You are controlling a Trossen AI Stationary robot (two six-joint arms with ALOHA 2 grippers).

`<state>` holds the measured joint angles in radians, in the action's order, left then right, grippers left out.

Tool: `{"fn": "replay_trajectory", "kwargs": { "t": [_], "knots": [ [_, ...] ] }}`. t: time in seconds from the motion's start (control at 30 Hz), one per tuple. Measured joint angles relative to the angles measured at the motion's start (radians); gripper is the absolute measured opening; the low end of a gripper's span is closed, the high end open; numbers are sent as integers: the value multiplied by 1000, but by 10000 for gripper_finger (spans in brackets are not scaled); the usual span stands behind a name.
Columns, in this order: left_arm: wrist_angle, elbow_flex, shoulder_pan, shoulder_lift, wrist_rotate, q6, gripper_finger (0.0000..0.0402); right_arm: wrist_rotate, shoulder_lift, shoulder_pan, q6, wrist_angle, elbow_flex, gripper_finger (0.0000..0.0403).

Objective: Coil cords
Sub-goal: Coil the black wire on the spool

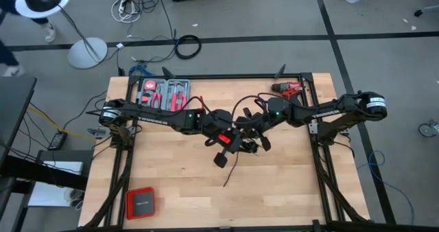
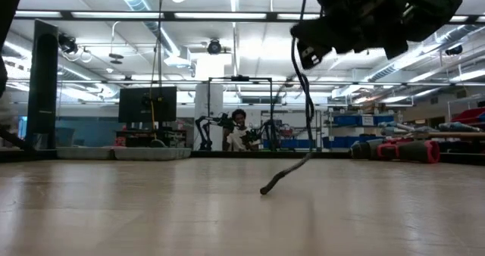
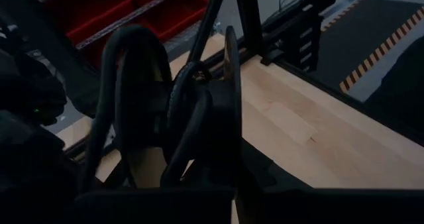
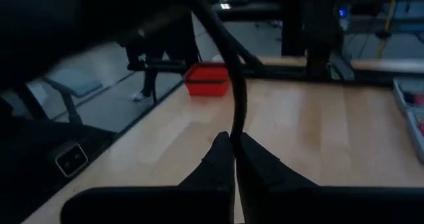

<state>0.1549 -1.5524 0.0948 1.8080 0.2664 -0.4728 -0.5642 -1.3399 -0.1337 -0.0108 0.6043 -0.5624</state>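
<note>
Left pincer [image 1: 218,137] clenched on looped cord [image 1: 236,156], right pincer [image 1: 252,144] clamped on same cord, mid-desk [image 1: 288,184], coil part done.
Left wrist shows several loops gathered; high and low views show a free tail hanging, its end on the desk, not yet wound in. Right wrist alone shows cord nipped between fingertips [image 4: 222,159].

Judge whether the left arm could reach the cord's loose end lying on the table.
Probably not right now: the left hand is shut on the cord's loops above the table, though the loose end lies unobstructed.
</note>
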Motion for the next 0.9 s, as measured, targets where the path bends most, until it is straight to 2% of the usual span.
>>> {"fn": "replay_trajectory", "kwargs": {
  "t": [0.33, 0.5, 0.63, 0.9],
  "knots": [
    [-88, 0, -4, 0, -16, -17, 0, 70, 1, 71, 13, -75, -23, 0],
    [-76, 2, -6, 2, -85, -30, 0, 118, 4, 88, 0, -163, -24, 0],
    [-83, 3, -6, 3, -101, -67, 0, 131, 13, 80, -16, -178, -24, 0],
    [-74, 5, -8, 1, 27, 59, 0, 100, 50, 13, -75, -235, -46, 1]
  ]
}}
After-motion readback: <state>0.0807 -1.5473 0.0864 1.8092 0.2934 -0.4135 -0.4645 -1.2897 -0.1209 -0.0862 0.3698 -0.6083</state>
